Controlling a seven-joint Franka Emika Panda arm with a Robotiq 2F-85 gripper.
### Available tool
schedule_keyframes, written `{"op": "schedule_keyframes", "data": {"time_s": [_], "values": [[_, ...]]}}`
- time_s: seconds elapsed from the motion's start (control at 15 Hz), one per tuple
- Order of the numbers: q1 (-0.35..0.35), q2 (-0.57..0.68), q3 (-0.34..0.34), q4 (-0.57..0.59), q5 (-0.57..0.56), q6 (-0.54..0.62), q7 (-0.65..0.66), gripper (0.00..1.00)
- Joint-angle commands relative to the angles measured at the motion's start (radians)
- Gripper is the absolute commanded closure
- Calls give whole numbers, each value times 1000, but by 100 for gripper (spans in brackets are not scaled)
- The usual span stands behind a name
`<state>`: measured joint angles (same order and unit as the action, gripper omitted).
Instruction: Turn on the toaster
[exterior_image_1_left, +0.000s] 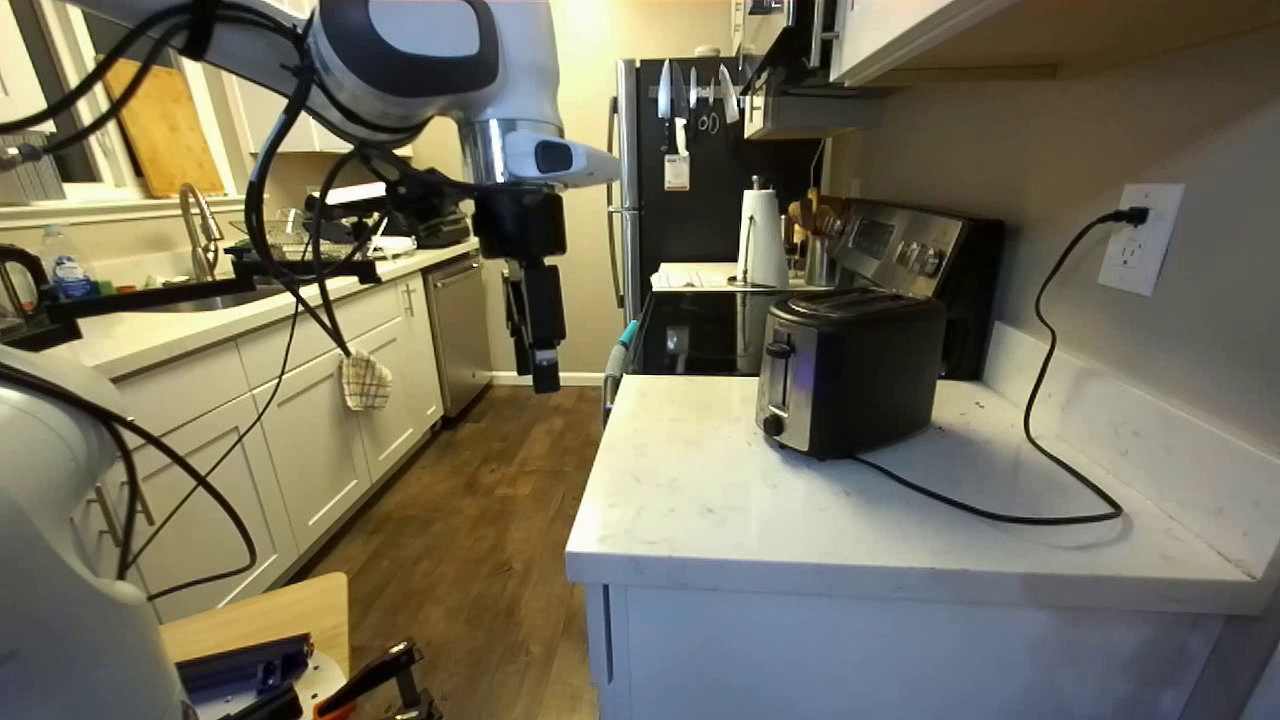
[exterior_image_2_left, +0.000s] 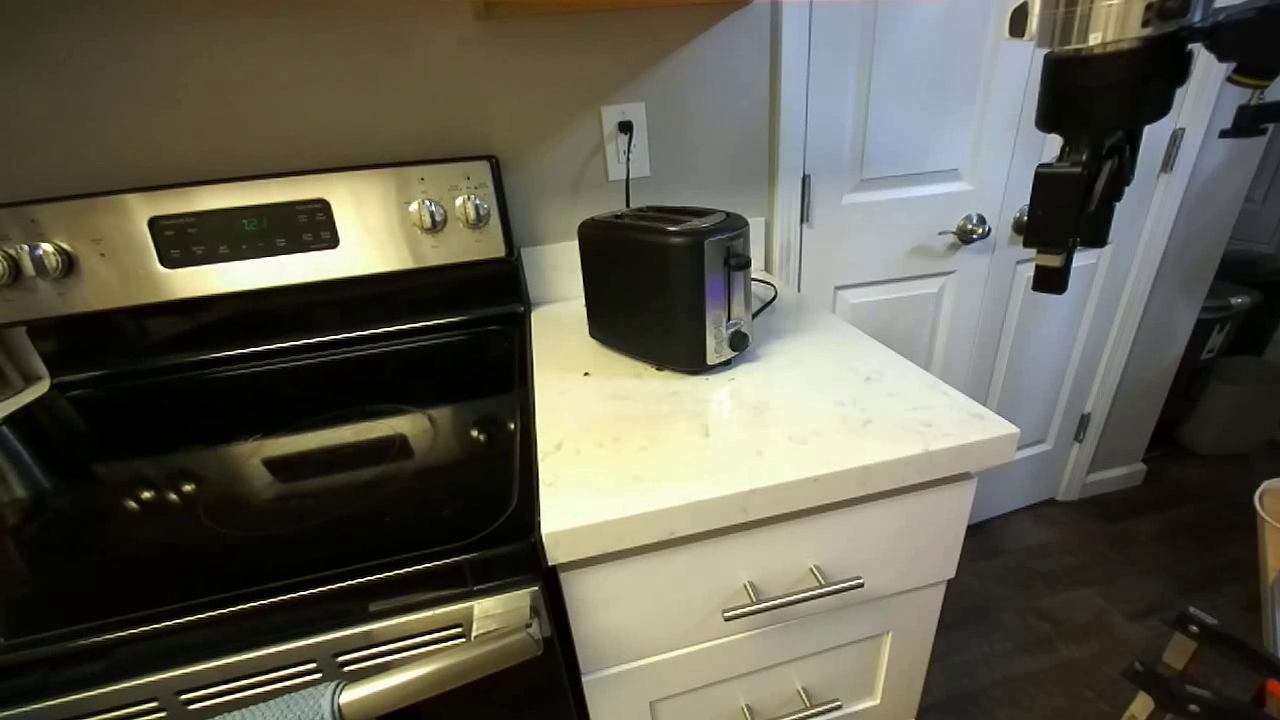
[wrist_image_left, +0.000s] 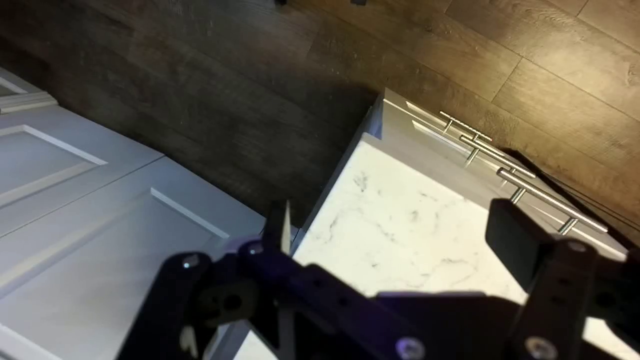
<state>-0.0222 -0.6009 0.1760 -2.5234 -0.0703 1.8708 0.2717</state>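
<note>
The toaster (exterior_image_1_left: 875, 375) stands upright on the white counter (exterior_image_1_left: 670, 500), with a black body and a silver end face. It also shows in an exterior view (exterior_image_2_left: 650, 290). Its black lever (exterior_image_1_left: 779, 350) sits near the top of its slot, above a round knob (exterior_image_1_left: 773, 424). The black power cord (exterior_image_1_left: 1040, 518) runs to a wall outlet (exterior_image_1_left: 1143, 240) and is plugged in. My gripper (exterior_image_1_left: 535, 360) hangs in the air, apart from the toaster, pointing down. In the wrist view my gripper (wrist_image_left: 395, 227) is open with nothing between its fingers; the toaster is out of that view.
A stove (exterior_image_2_left: 300, 450) adjoins the counter on one side of the toaster. Upper cabinets (exterior_image_1_left: 930, 40) overhang that side. A backsplash and wall stand behind the toaster. White doors (exterior_image_2_left: 910, 200) are beyond the counter. Drawer handles (exterior_image_2_left: 795, 598) stick out below the counter edge.
</note>
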Motion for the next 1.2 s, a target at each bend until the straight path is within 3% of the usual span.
{"op": "schedule_keyframes", "data": {"time_s": [0.0, 0.13, 0.67, 1.07, 1.13], "values": [[15, 2, -13, 2, -7, -3, 7, 0], [15, 10, -14, 0, -5, 6, 8, 0], [-23, 289, -21, 103, 24, 485, 173, 0], [-12, 445, -16, 228, -25, 697, 226, 2], [-9, 472, -15, 251, -34, 723, 231, 26]]}}
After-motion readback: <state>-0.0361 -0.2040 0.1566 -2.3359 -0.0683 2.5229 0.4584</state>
